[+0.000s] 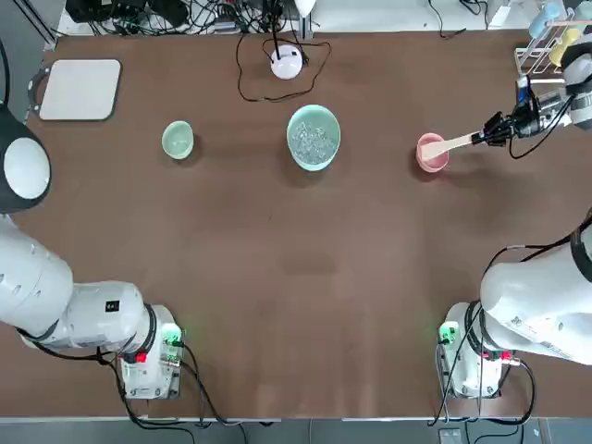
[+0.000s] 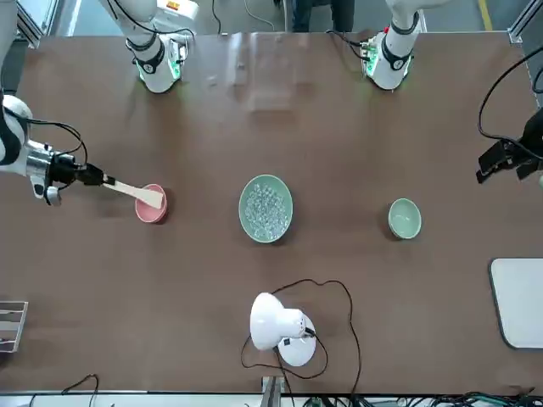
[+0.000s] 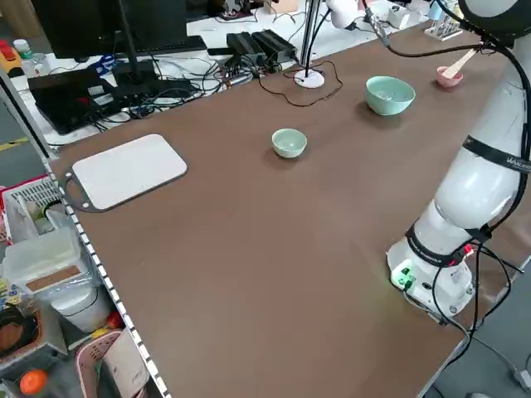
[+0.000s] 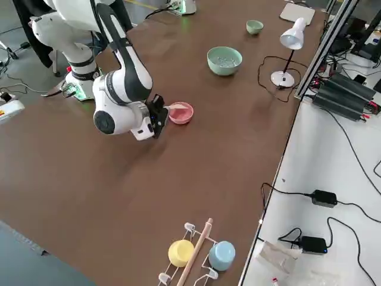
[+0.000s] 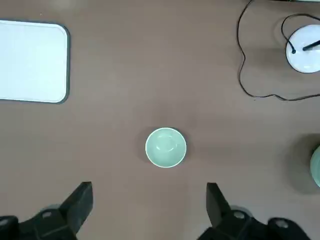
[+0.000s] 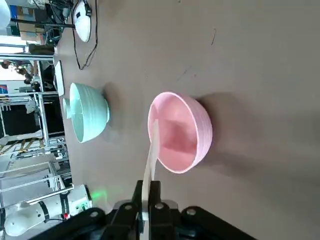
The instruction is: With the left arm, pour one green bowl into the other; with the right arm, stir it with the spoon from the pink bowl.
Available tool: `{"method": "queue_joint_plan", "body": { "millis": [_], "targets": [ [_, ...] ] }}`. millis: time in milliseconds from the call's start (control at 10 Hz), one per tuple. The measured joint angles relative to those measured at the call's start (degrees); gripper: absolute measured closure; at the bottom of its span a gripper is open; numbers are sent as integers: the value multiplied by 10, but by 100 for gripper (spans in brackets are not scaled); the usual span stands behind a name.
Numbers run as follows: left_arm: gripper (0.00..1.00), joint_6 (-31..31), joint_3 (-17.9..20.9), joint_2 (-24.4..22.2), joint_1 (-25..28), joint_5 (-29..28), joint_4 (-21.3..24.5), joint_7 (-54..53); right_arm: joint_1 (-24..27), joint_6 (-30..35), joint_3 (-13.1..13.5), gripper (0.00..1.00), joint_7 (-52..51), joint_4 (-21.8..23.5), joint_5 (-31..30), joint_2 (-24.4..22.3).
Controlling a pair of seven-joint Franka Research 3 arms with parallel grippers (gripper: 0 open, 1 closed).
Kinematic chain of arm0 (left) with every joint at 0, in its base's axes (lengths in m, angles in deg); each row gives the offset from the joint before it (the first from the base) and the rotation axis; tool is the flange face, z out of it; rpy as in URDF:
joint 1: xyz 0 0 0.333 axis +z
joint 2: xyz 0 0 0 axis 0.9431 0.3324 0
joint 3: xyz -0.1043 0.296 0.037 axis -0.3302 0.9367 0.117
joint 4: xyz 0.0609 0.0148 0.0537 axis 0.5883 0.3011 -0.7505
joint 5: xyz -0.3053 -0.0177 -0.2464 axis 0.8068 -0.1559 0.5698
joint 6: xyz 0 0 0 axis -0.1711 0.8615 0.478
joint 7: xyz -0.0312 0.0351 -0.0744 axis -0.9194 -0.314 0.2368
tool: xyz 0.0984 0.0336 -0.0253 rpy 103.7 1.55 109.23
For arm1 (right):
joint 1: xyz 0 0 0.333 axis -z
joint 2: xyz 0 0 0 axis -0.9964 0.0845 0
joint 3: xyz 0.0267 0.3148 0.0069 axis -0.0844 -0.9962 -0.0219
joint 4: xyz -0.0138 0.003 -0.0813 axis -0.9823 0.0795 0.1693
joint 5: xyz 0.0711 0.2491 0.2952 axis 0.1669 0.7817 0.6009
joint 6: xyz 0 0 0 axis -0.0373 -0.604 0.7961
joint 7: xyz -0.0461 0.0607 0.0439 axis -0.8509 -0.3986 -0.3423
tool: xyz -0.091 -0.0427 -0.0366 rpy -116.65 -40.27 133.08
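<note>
Top view: slim beige spoon [image 1: 450, 143]

Brown table [image 1: 277, 277] with three bowls [image 1: 313, 137]

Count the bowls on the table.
3: small green bowl toward the left arm's side, large mint-green bowl at centre, pink bowl toward the right arm's side. None looks hidden.

Beside the pink bowl [image 6: 180, 132], the spoon [image 6: 151, 155] handle's end is hidden between the right gripper [image 6: 148, 202] fingers
</note>
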Motion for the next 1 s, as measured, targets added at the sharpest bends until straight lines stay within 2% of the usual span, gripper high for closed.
{"method": "queue_joint_plan", "body": {
  "millis": [600,800,1000],
  "targets": [
    [0,0,0,0,0,0,0,0,5,-5,0,93,-32,-16,7,35],
    [0,0,0,0,0,0,0,0,5,-6,0,86,-33,-19,9,40],
    [0,0,0,0,0,0,0,0,5,-7,0,71,-33,-23,12,44]
  ]
}}
